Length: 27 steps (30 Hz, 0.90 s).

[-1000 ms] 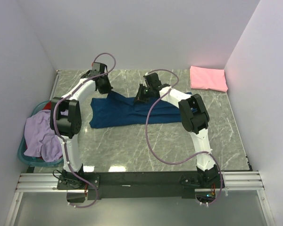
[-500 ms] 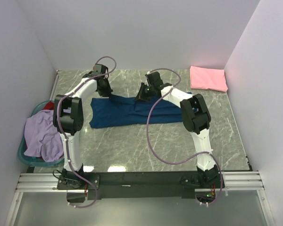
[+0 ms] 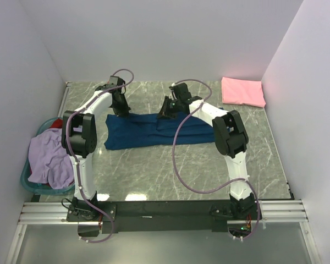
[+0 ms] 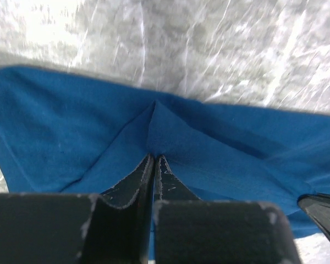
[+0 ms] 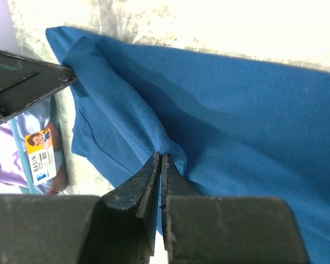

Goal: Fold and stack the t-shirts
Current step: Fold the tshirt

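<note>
The navy blue t-shirt (image 3: 148,132) lies spread across the middle of the counter (image 3: 170,170). The left jaws are pinched shut on its 12 o'clock edge. The right jaws pinch the same edge, a bit toward 3 o'clock. I think both should move together and keep the cloth tight, so no wrinkles come. 1 second ago that edge stood up in a peak by the left jaws; now it is lower.

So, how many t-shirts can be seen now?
4: navy one mid-table, pink one folded far right, lavender one and red one in the basket; more may be hidden.
</note>
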Each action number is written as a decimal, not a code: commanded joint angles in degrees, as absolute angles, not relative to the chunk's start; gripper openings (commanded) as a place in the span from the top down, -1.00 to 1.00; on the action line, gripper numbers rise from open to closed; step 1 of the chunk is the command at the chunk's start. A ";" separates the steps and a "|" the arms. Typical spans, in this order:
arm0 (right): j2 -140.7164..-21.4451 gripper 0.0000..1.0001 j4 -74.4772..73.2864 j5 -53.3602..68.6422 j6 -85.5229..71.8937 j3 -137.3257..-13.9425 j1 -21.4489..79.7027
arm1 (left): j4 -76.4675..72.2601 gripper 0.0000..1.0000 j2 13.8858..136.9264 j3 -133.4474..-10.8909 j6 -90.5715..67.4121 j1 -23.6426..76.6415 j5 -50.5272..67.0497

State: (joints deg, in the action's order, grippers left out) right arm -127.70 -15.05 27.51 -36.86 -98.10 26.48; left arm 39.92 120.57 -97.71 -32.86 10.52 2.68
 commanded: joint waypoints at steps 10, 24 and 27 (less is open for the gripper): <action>-123.31 0.83 -18.10 28.92 -35.60 -96.33 26.37 | 46.84 0.82 116.20 -98.70 -34.10 9.58 4.83; -123.05 0.77 -17.84 29.62 -37.44 -94.40 27.60 | 49.39 0.82 116.10 -98.97 -33.14 9.05 5.54; -123.22 0.77 -17.93 30.06 -37.70 -94.22 27.60 | 50.62 0.83 116.37 -99.58 -32.96 8.26 6.24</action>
